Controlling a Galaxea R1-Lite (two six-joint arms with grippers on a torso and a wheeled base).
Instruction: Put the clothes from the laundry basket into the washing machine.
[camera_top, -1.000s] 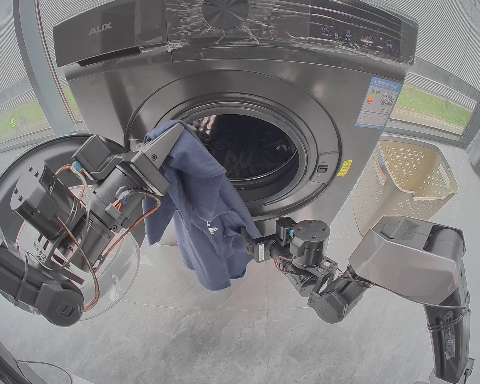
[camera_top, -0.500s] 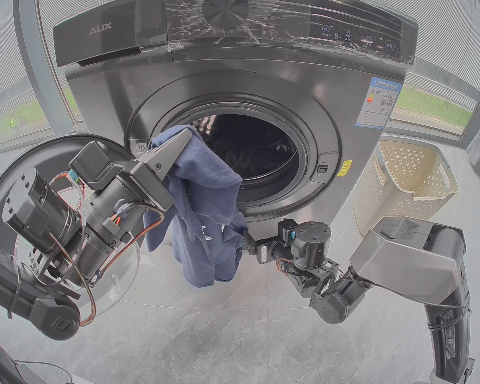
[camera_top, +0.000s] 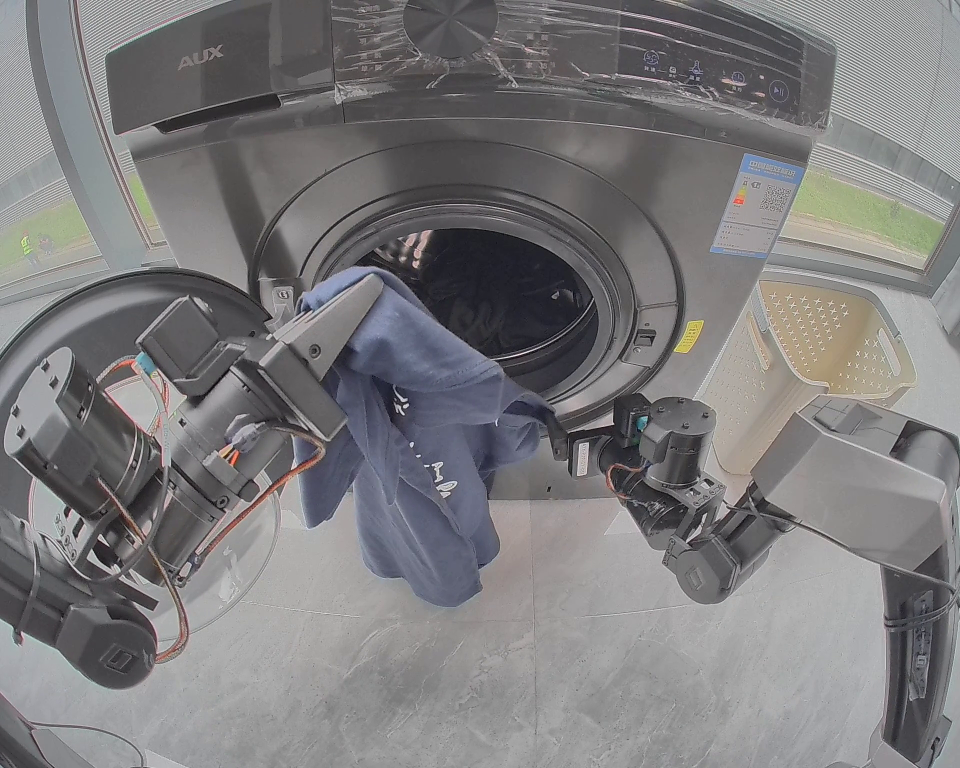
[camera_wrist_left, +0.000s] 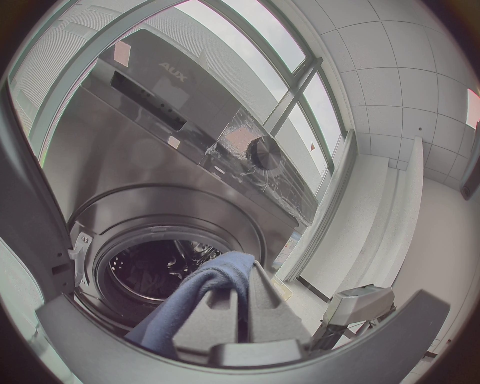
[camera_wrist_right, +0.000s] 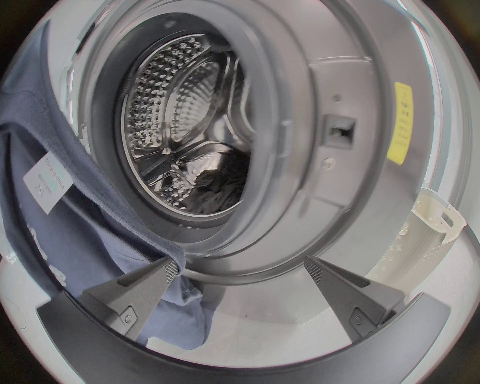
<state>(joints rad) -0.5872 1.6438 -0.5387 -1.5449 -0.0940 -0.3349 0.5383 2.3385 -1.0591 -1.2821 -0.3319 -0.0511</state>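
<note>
The left gripper (camera_top: 362, 295) is at the left rim of the round opening of the washing machine (camera_top: 600, 170). Its fingers are pressed together on the upper edge of a blue shirt (camera_top: 430, 450). The shirt hangs in front of the opening's lower left, outside the drum (camera_wrist_right: 185, 125), where a dark garment (camera_wrist_right: 215, 185) lies. Just below the opening's lower right rim, the right gripper (camera_wrist_right: 240, 270) is spread wide, with one finger (camera_wrist_right: 145, 290) touching the shirt's fold. The laundry basket (camera_top: 820, 360) stands right of the machine.

Shirt (camera_top: 430, 440): before washer (camera_top: 200, 200) mouth, left side.
Basket (camera_top: 815, 350): on floor (camera_top: 600, 680), right of washer.
Door (camera_top: 90, 305): left of washer.
Clothes (camera_wrist_right: 215, 185): in drum (camera_wrist_right: 165, 100).
</note>
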